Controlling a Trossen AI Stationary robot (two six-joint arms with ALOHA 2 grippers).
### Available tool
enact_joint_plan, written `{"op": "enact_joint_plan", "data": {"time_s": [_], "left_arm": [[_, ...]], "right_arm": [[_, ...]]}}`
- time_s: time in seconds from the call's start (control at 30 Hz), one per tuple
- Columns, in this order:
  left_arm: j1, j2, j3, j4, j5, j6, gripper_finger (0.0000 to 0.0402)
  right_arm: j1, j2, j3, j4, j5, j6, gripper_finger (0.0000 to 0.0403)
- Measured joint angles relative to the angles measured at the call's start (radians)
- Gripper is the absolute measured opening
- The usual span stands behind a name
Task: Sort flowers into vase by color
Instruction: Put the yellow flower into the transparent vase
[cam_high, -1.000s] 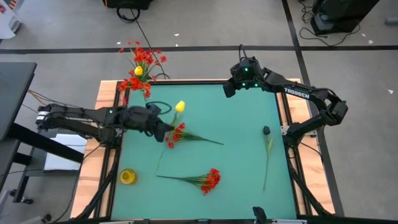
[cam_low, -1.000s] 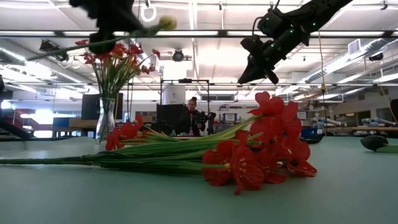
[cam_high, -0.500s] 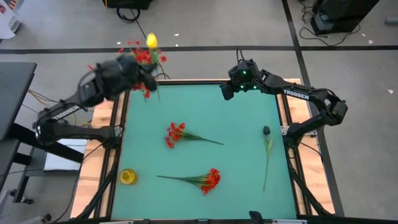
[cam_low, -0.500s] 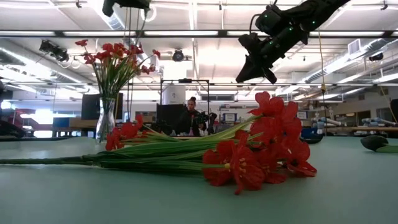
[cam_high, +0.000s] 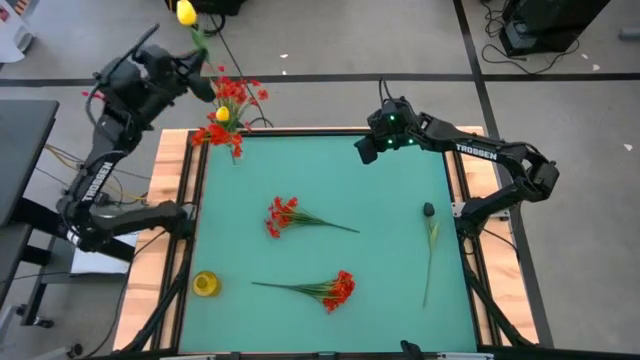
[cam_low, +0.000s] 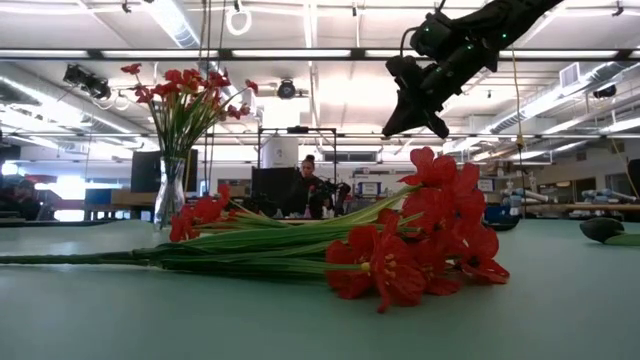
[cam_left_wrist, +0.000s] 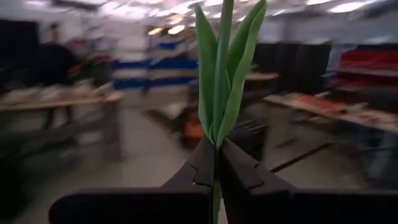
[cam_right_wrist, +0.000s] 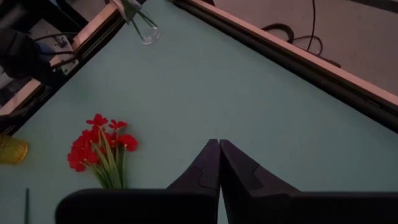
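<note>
Flowers, current layout. One yellow tulip (cam_high: 186, 13) is held high by the left gripper (cam_high: 196, 70), raised above and beyond the table's far left corner; the bud shows over the floor past the far edge. In the left wrist view the fingers (cam_left_wrist: 200, 167) are pinched together on the green stem (cam_left_wrist: 219, 74), leaves standing straight up between them.

Vase (cam_high: 236, 152) stands at the far left corner of the green table (cam_high: 400, 240). It already carries a red spray (cam_high: 236, 92) and one yellow bud (cam_high: 222, 115). In the low view the vase (cam_low: 171, 195) is glass, upright, red blossoms fanned above it.

Lying on the table:
- red spray (cam_high: 283, 215), left of centre, stem running toward the right.
- second red spray (cam_high: 339, 289), near centre, stem running toward the left. It fills the foreground of the low view (cam_low: 420, 240).
- a dark-budded stem (cam_high: 430, 235) near the right edge, lying near-to-far, bud at its far end.
- a small yellow cup (cam_high: 205, 284) near the left edge, toward the near side.

Right gripper (cam_high: 365, 148) hovers over the far edge of the table, right of the vase, well above the surface. Its fingers (cam_right_wrist: 205, 168) are together with nothing between them.
</note>
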Motion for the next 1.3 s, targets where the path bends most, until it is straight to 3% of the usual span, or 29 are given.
{"op": "enact_joint_plan", "data": {"time_s": [0.1, 0.4, 0.53, 0.73, 0.87, 1.3], "left_arm": [[0.089, 0.002, -0.017, -0.061, -0.057, 0.021, 0.0014], [0.121, -0.008, -0.182, 0.237, -0.017, 0.027, 0.0014], [0.139, -0.008, -0.255, 0.242, -0.041, 0.009, 0.0014], [0.160, -0.007, -0.403, 0.246, -0.058, -0.164, 0.0013], [0.161, -0.007, -0.481, 0.240, -0.060, -0.151, 0.0013], [0.190, -0.009, -0.522, 0.295, -0.070, -0.110, 0.0013]], "right_arm": [[0.000, 0.000, 0.000, 0.000, 0.002, 0.003, 0.0013], [0.001, 0.000, 0.000, -0.018, 0.009, 0.029, 0.0013], [-0.002, 0.000, 0.000, -0.027, 0.009, 0.029, 0.0013], [-0.010, 0.000, 0.000, -0.026, 0.009, 0.029, 0.0013], [-0.019, 0.000, 0.000, -0.026, -0.002, 0.028, 0.0013], [-0.052, 0.000, 0.000, 0.008, -0.021, 0.018, 0.0013]]}}
